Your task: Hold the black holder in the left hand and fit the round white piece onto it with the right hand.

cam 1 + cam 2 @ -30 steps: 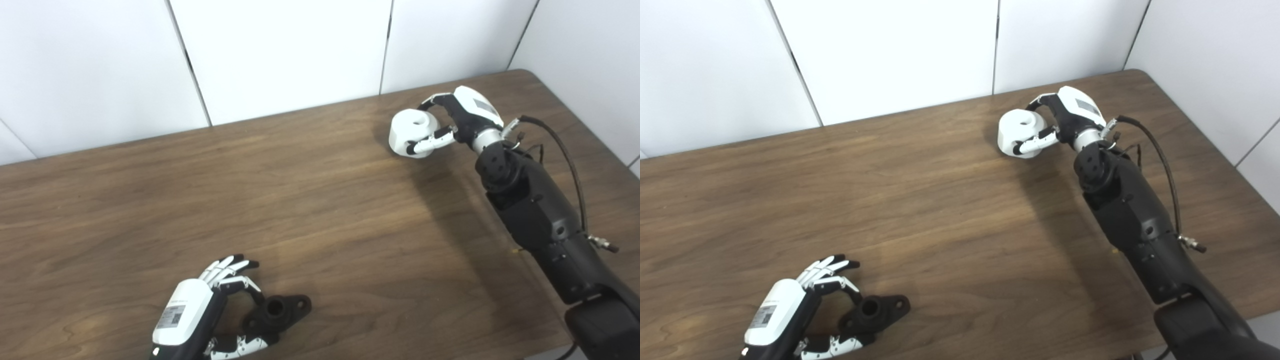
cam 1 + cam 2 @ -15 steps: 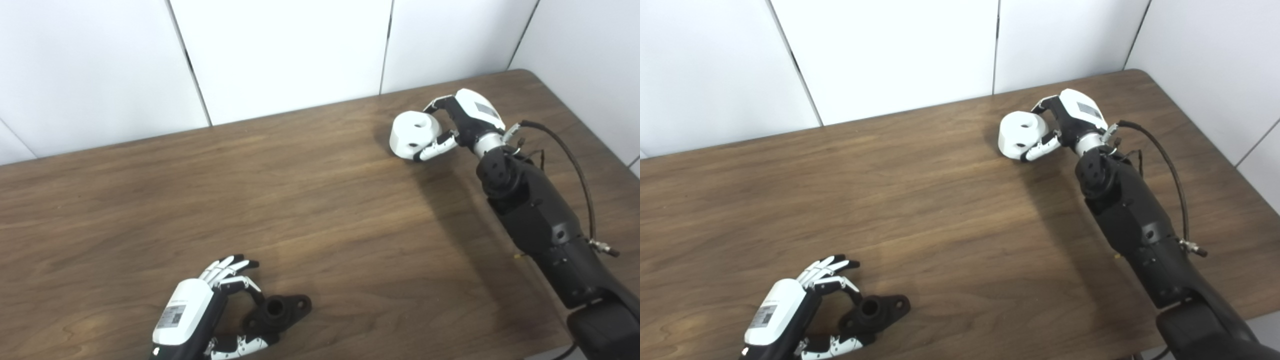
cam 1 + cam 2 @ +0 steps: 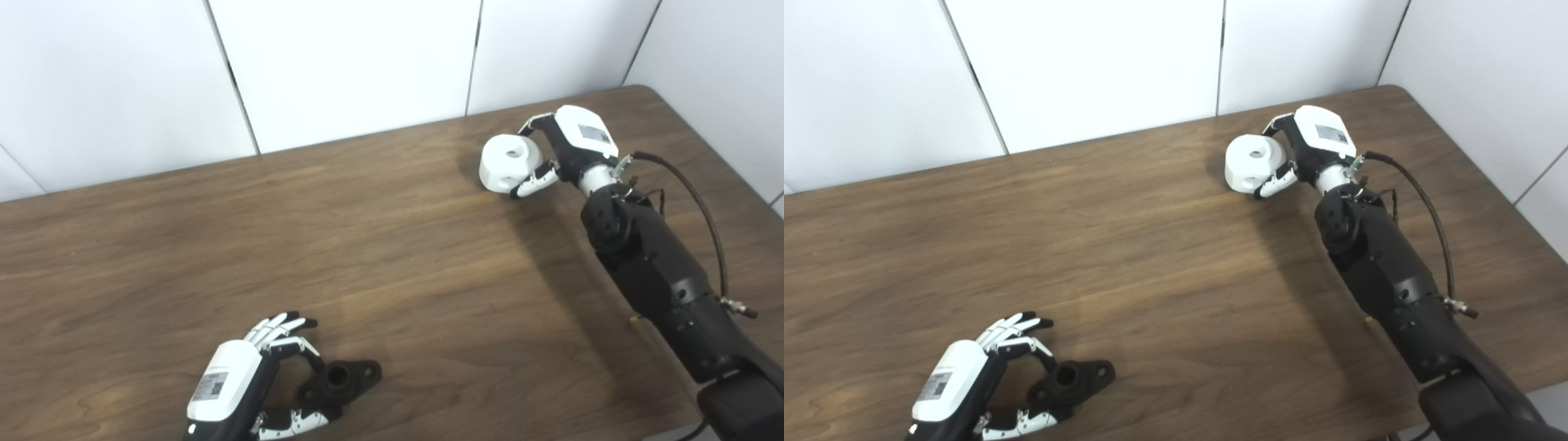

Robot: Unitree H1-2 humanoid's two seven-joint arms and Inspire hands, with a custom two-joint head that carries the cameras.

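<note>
Holder point(image 3: 340, 383) on table point(image 3: 392, 257), near front edge, left; left hand point(image 3: 245, 386) just beside it. Round piece point(image 3: 508, 162) far right, near back edge, within right hand point(image 3: 560, 153).

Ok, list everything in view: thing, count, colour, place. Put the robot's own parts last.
table: one, dark brown wood, fills most of the view
wall panels: white, behind the table's far edge
black holder: one, black, near edge of the table, on the left
round white piece: one, white with a hole on top, far right of the table
cable: one, black, looping beside the right arm
left hand: white and black, fingers curled around the holder
right hand: white and black, closed on the white piece
right arm: black, coming in from the lower right
</note>
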